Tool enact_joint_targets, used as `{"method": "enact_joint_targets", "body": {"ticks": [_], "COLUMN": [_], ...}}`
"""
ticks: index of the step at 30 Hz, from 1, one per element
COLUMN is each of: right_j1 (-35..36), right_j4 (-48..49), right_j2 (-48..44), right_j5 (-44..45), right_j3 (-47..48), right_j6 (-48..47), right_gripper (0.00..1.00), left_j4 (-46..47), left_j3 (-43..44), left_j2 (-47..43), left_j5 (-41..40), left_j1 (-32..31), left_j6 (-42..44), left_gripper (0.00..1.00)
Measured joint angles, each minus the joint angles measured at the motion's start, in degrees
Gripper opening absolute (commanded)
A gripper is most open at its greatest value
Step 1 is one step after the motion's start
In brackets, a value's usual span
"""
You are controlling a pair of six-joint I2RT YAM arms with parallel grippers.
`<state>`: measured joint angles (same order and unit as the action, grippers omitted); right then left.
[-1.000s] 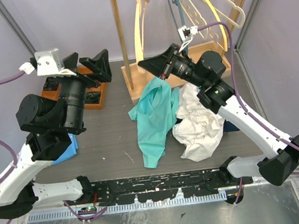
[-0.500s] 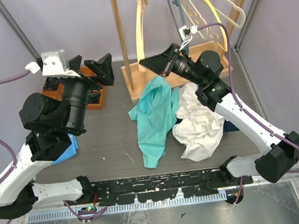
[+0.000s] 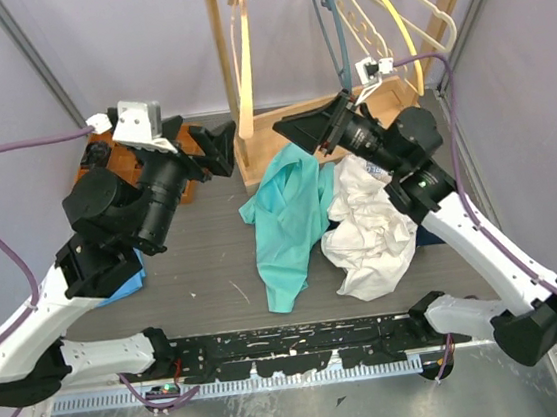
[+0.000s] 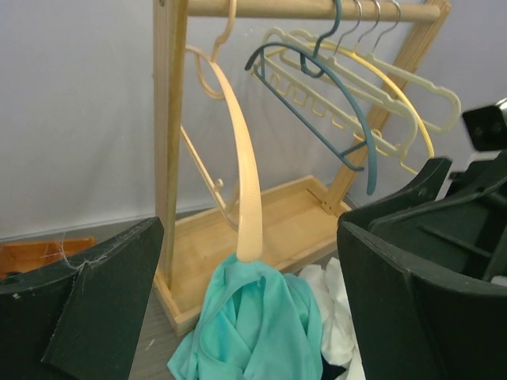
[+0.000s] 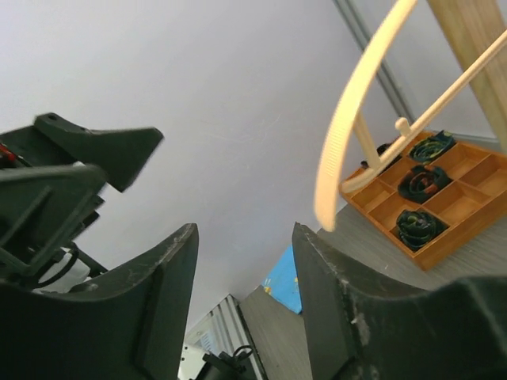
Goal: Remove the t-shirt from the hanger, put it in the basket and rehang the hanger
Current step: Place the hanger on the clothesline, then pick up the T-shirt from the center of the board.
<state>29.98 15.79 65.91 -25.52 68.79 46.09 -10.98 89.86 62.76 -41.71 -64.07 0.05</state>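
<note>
Left tool [image 3: 213, 147]: you are holding it spread wide, empty.
T-shirt [image 3: 285, 218]: lying on the desk [image 3: 205, 267], its far end well below the cream hanger [image 4: 242, 182].
Right tool [image 3: 312, 129]: hovering parted, gripping nothing.
Risk: if fabric is snagging, pulling could be dragging the hanger off.

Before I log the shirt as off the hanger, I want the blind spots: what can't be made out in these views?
Left wrist view: the hanger's tip overlaps the shirt, hiding part of it.
Top view: the dark cloth is mostly buried under the white cloth.
</note>
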Motion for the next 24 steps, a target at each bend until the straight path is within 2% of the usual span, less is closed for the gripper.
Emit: {"method": "enact_joint_targets", "body": {"ticks": [6, 14, 18, 24], "right_j1": [-1.0, -1.0, -1.0, -1.0], "right_j4": [-9.0, -26.9, -33.2, -39.6], "right_j2": [-7.0, -15.0, -17.7, -19.8], "right_j5": [4.6, 19.9, 25.2, 28.4], "right_j3": [2.8, 12.0, 13.9, 14.2], "right_j6": [-5.7, -15.1, -17.9, -19.0], "right_gripper": [0.64, 0.65, 0.65, 0.65], "left_j4": [-3.6, -6.2, -5.2, -1.3], "left_j3": [-6.9, -18.1, -21.6, -22.9], "left_j2": [-3.0, -3.1, 0.3, 11.2], "left_j5": [4.5, 7.9, 7.8, 8.2], "left_j1": [0.0, 0.0, 0.0, 0.0], "left_j6": [-4.1, -9.9, -12.6, -15.9], "left_gripper": [0.98, 0.98, 0.98, 0.98]}}
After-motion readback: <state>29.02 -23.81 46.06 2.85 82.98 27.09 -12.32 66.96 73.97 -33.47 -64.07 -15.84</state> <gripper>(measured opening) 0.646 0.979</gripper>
